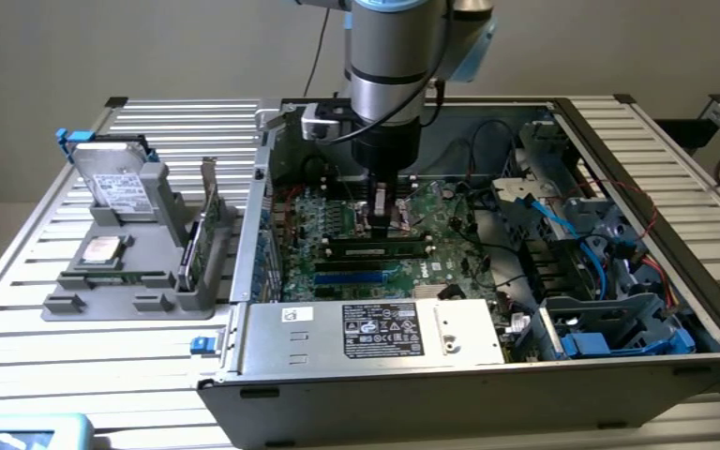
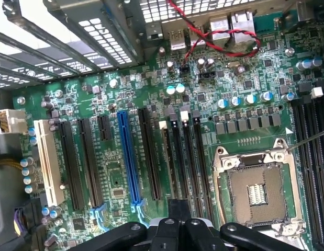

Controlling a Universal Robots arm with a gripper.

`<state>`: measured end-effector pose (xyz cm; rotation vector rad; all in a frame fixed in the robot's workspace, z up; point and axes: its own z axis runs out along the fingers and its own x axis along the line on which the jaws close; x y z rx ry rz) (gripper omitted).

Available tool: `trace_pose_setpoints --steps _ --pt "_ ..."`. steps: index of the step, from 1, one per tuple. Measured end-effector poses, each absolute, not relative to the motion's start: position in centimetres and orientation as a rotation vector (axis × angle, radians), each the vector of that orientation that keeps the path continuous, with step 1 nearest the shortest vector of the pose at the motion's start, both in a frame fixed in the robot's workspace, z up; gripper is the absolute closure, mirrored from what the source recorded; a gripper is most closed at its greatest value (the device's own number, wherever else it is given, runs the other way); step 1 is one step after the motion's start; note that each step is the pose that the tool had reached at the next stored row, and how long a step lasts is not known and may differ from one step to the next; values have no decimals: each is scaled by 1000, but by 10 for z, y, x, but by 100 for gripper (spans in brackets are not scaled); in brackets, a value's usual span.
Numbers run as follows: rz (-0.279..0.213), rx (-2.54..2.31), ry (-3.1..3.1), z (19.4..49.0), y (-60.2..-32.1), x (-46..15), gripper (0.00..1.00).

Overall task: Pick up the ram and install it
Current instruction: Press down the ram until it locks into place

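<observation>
The ram (image 1: 379, 250), a long narrow stick with a white label, stands on edge in a slot on the motherboard (image 1: 442, 211) inside the open computer case. My gripper (image 1: 385, 214) hangs straight above it, near the stick's middle, and a small gap shows between the fingertips and the ram's top edge. The gripper is shut, and I see nothing between the fingers. In the wrist view the black gripper (image 2: 180, 227) sits over the row of black memory slots (image 2: 192, 162), beside the empty processor socket (image 2: 254, 193).
A grey rack (image 1: 123, 281) on the table at the exterior view's left holds a hard drive (image 1: 116, 183), a square processor chip (image 1: 101, 248) and a green expansion card (image 1: 210, 225). The power supply (image 1: 373, 328), drive cages (image 1: 610, 328) and loose cables (image 1: 510, 202) crowd the case.
</observation>
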<state>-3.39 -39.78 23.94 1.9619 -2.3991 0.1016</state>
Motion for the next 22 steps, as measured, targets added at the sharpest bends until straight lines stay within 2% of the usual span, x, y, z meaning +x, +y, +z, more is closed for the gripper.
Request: trace_pose_setpoints --steps 22 --pt "92 1668 -2605 239 -397 -30 89"
